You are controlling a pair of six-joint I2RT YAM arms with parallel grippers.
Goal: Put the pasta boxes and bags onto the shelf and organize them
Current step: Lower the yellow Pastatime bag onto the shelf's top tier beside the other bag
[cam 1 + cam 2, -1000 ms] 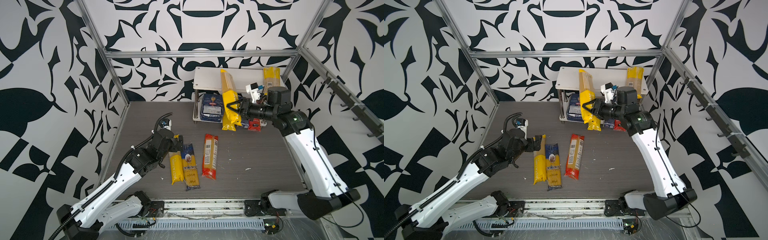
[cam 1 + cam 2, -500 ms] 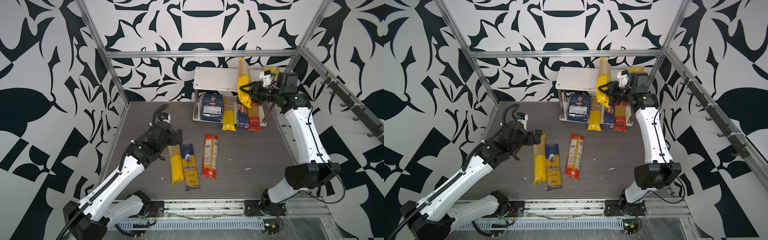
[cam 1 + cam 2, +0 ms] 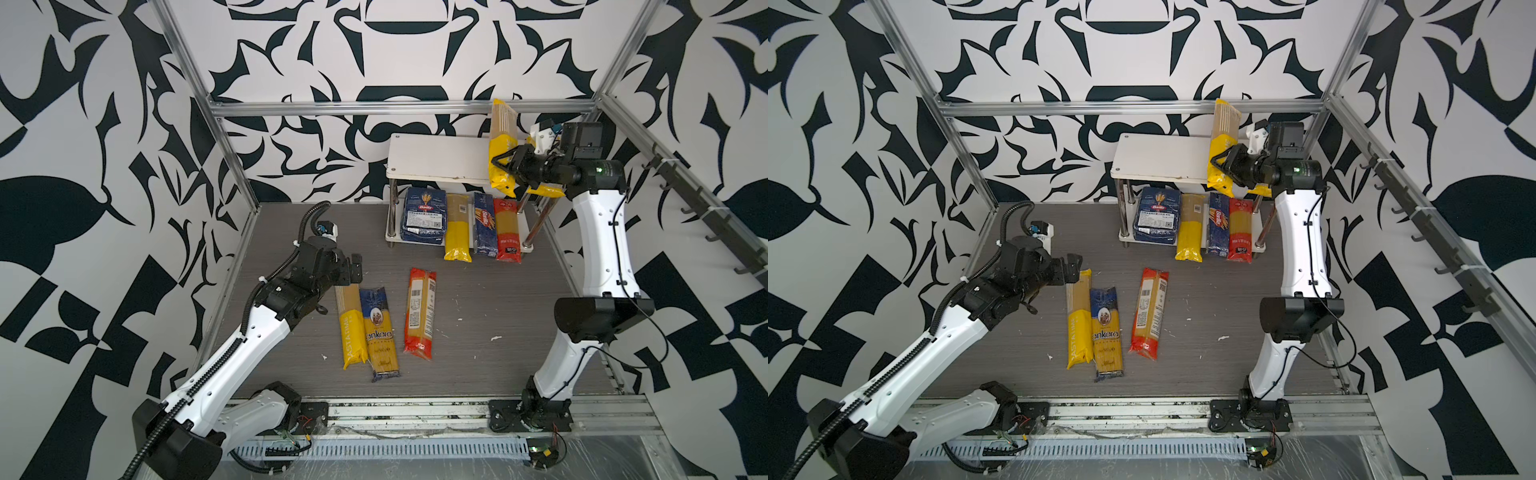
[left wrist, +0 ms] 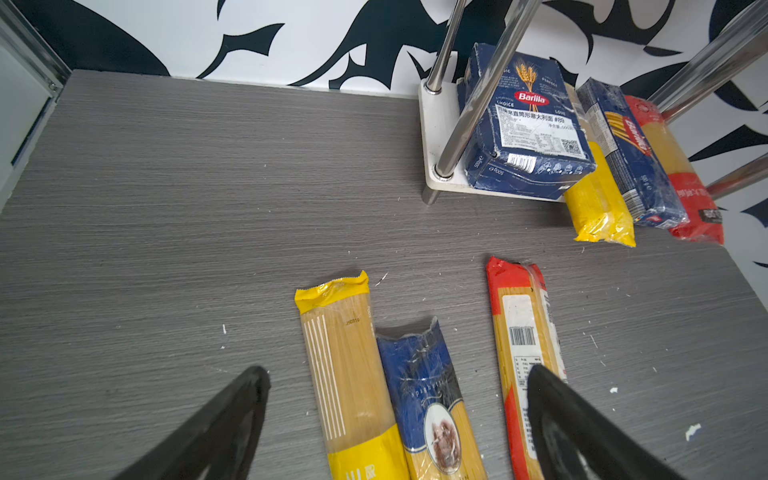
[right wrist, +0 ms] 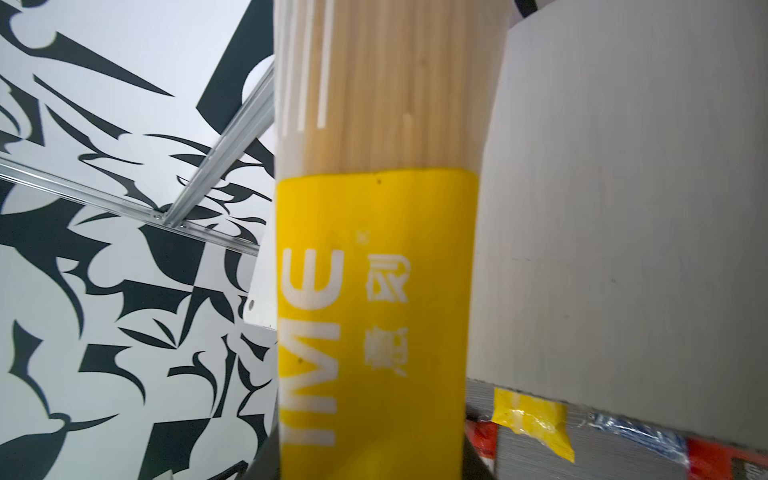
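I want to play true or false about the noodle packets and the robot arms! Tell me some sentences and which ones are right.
1. The right gripper holds a clear spaghetti bag with a yellow end. True.
2. The left gripper is shut on a red packet. False: it is open and holds nothing.
3. Three long spaghetti bags lie on the grey table. True: a yellow-ended bag, a navy "ankara" bag and a red-ended bag.
4. The white two-tier shelf has only boxes on its lower board. False: a wide navy box, a narrow navy box and two more bags lie there.
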